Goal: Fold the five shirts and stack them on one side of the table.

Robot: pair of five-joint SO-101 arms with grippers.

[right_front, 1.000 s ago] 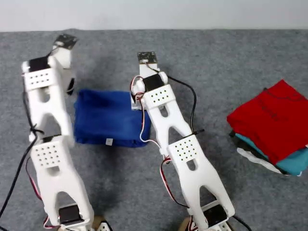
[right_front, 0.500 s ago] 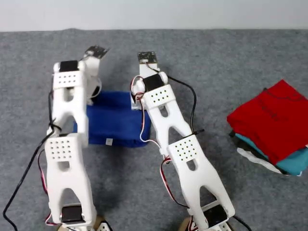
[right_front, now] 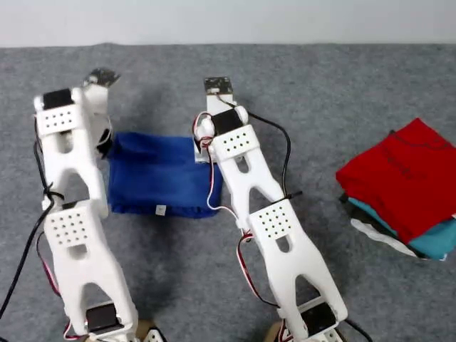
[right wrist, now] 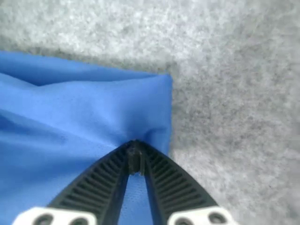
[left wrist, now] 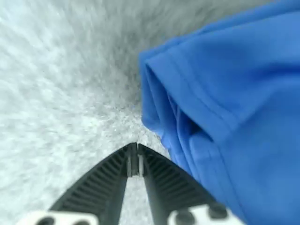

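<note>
A folded blue shirt [right_front: 160,178] lies on the grey carpet between my two arms. My right gripper [right wrist: 135,160] is shut on the blue shirt [right wrist: 79,108], pinching the fabric just inside its far right corner, where creases run out from the tips. My left gripper [left wrist: 136,161] is shut with nothing in it, low over bare carpet right beside the blue shirt [left wrist: 234,108] at its far left corner. A stack of folded shirts [right_front: 399,182] sits at the table's right side, with a red shirt on top and teal, white and dark layers under it.
The grey carpet [right_front: 320,100] covers the whole table. Open room lies between the blue shirt and the stack, and along the far edge by the white wall. The right arm's cables [right_front: 285,153] hang beside its links.
The left arm swung right over the shirt's far left corner, then came back to the left edge. The right arm and the stack have not moved.
</note>
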